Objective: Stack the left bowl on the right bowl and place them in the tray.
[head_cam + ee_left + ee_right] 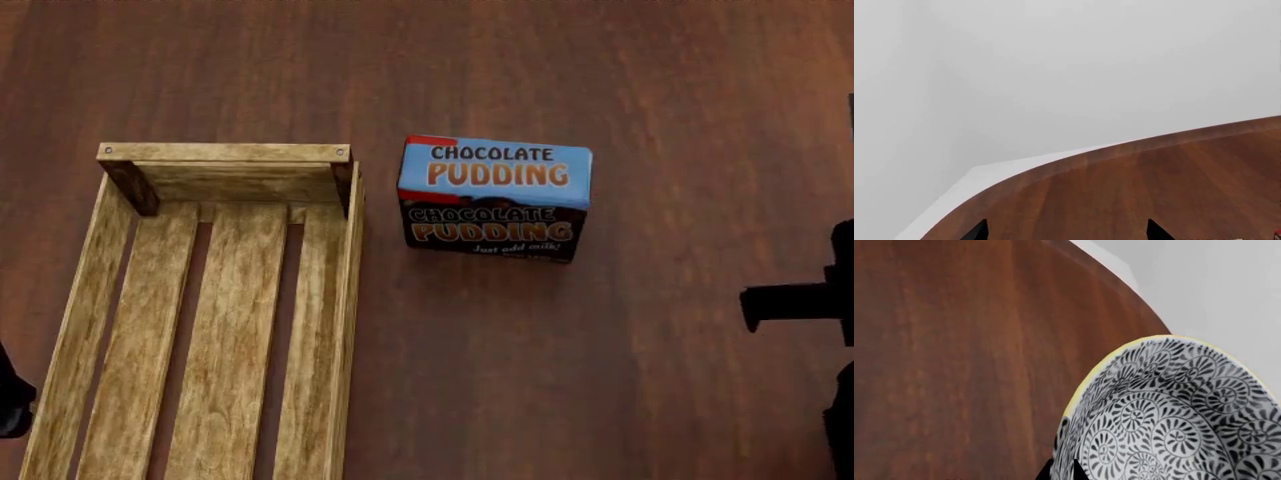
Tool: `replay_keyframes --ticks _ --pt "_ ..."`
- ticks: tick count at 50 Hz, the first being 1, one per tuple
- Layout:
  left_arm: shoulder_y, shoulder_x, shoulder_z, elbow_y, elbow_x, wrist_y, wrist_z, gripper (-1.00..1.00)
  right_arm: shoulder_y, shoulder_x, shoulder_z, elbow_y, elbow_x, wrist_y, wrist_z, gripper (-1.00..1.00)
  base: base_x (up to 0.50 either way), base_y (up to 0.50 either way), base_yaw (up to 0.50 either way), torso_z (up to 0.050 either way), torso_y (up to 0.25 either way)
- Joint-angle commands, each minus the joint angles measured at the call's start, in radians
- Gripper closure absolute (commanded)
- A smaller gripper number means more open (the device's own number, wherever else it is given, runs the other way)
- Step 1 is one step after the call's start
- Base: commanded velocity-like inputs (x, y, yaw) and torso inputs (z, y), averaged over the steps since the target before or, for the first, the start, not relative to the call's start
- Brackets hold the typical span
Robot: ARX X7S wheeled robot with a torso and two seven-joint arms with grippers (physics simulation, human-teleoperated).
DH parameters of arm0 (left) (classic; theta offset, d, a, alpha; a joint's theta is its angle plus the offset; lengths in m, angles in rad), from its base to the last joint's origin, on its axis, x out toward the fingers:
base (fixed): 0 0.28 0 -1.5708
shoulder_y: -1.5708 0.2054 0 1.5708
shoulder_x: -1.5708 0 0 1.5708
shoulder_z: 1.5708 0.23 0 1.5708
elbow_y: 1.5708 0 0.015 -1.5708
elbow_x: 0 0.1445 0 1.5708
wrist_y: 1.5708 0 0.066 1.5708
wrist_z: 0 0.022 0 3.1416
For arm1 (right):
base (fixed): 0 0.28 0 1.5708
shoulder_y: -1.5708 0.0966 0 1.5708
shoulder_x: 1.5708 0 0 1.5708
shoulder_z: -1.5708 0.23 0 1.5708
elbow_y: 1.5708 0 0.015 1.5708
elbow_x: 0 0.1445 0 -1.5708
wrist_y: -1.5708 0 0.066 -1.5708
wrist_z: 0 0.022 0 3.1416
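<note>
- Black-and-white swirl-patterned bowl with a thin yellow rim filling much of the right wrist view, sitting close to the rounded table edge, grey wall behind it.
- Dark tip of the right gripper showing at the bowl's rim; impossible to tell whether clamped on the rim or merely beside it.
- Light wooden tray lying on the left of the head view, slatted bottom bare, darker corner posts at its far end.
- Blue chocolate pudding box standing just beside the tray's far right corner, not touching it.
- Left gripper hovering over bare table near a curved edge, two black fingertips spread well apart, nothing between them.
- Dark reddish-brown wooden table stretching under everything.
- Black arm parts peeking in at both side edges of the head view.
</note>
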Motion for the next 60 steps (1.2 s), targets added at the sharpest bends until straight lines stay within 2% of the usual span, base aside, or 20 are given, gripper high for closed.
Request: replay_keyframes --ticks 1,11,23,37,42,60 --pt "-0.002 -0.004 0.006 0.002 -0.001 -0.005 -0.001 -1.00 0.009 0.079 -0.001 -0.007 0.049 -0.008 0.027 1.00 0.00 0.00 0.00 0.000 0.000" --pt "-0.002 -0.007 0.011 0.002 -0.001 -0.006 -0.003 -1.00 -0.091 0.215 0.029 -0.059 0.090 -0.113 0.028 1.00 0.00 0.00 0.00 0.000 0.000" --pt "-0.003 -0.010 0.013 0.001 -0.004 -0.003 -0.005 -1.00 -0.224 0.302 0.034 -0.094 0.084 -0.219 0.002 1.00 0.00 0.00 0.00 0.000 0.001" --pt "0.006 -0.013 -0.007 0.014 -0.025 -0.002 -0.005 -1.00 -0.529 0.418 0.033 -0.148 0.002 -0.480 -0.119 1.00 0.00 0.00 0.00 0.000 0.000" --pt "0.004 -0.013 -0.004 0.014 -0.024 -0.002 -0.007 -1.00 -0.576 0.401 0.017 -0.132 -0.035 -0.515 -0.152 1.00 0.00 0.00 0.00 0.000 0.000" --pt "0.004 -0.017 -0.005 0.010 -0.028 0.003 -0.011 -1.00 -0.484 0.289 -0.018 -0.018 -0.102 -0.421 -0.212 1.00 0.00 0.00 0.00 0.000 0.001"
